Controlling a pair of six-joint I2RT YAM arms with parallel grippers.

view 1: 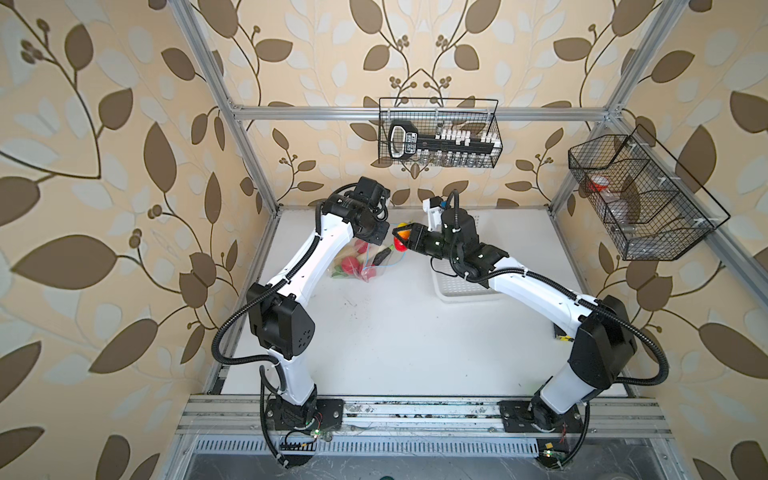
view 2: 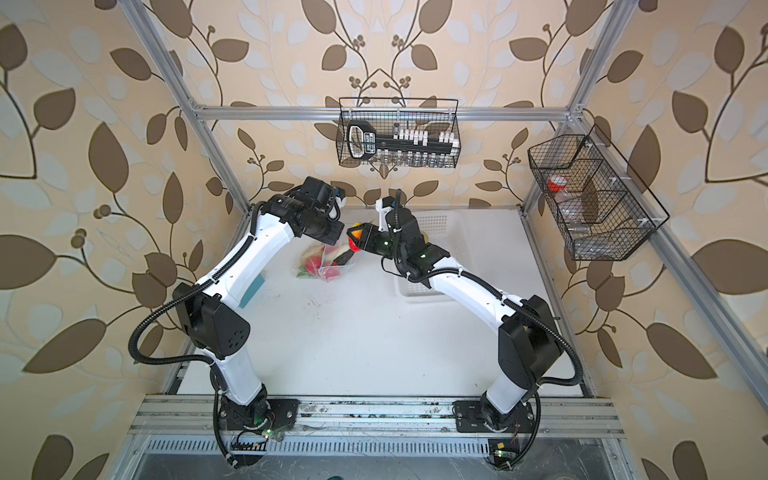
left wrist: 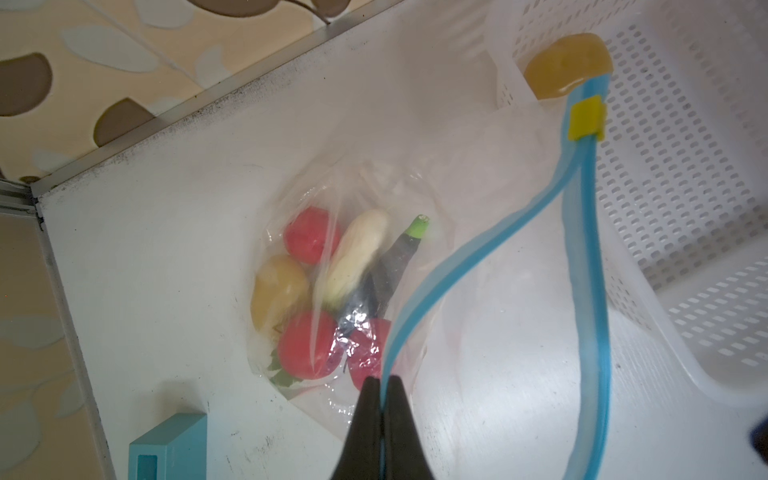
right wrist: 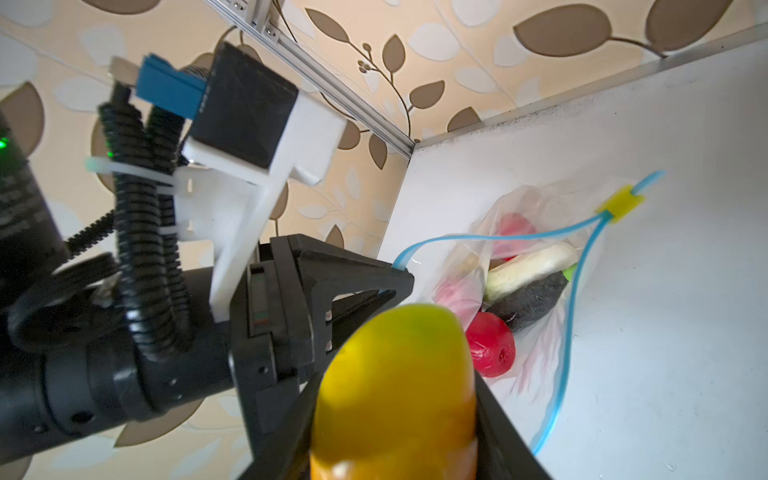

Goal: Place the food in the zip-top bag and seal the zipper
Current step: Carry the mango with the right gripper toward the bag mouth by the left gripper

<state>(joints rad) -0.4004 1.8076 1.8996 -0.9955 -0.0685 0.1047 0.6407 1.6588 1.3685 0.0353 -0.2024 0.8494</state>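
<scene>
Mid-loading here. In both top views the right tool [view 1: 401,240] is clamping the mango [view 1: 399,245] and hanging just above the zip-top bag [view 1: 392,262] at the back of the desk [view 1: 395,332]. The left tool [view 1: 384,235] is reaching in from the opposite side.

In the left wrist view we're seeing the left tool's jaws pressed together on one lip of the zipper [left wrist: 457,253], so the mouth is gaping. Tomatoes [left wrist: 309,241] and an eggplant [left wrist: 395,262] are lying inside, and a potato [left wrist: 565,62] is waiting in the white basket [left wrist: 685,166].

In the right wrist view the mango is filling the foreground and pointing at the opening.

We're guessing the next move is lowering it through the gap and letting go. The potato and the sealing are not yet done.
</scene>
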